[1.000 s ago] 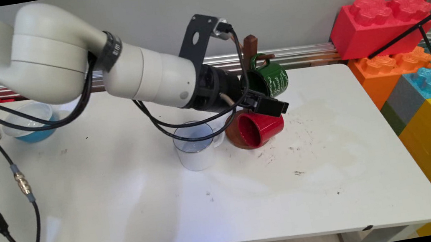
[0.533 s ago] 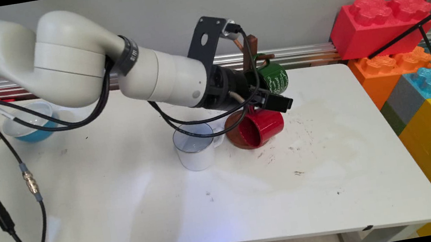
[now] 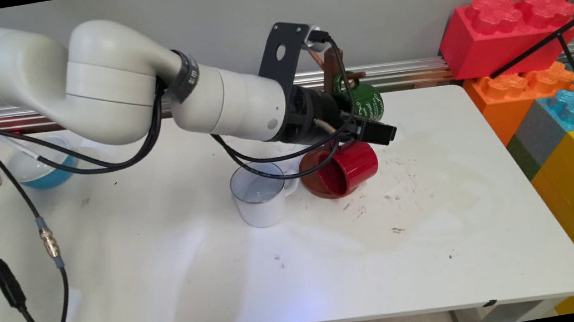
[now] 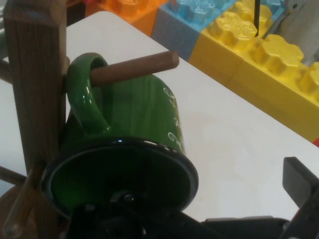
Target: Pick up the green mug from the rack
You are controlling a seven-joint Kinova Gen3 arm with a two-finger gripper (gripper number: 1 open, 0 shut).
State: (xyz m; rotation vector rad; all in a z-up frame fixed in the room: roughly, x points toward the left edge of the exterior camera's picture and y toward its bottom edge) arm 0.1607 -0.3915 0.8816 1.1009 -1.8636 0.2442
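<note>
Red mug (image 3: 347,168) hangs sideways from claw (image 3: 367,132), mouth toward the camera.

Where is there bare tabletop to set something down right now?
The widest free patch is the table's near half, in front of the white mug and red mug. The right side toward the toy blocks is bare too. It is crowded around the mug tree, green mug and gripper.

Glossy green mug (image 4: 134,124) hangs on a matt wooden rack (image 4: 35,84); beside the rack, a shiny red mug (image 3: 347,168) lies.
</note>
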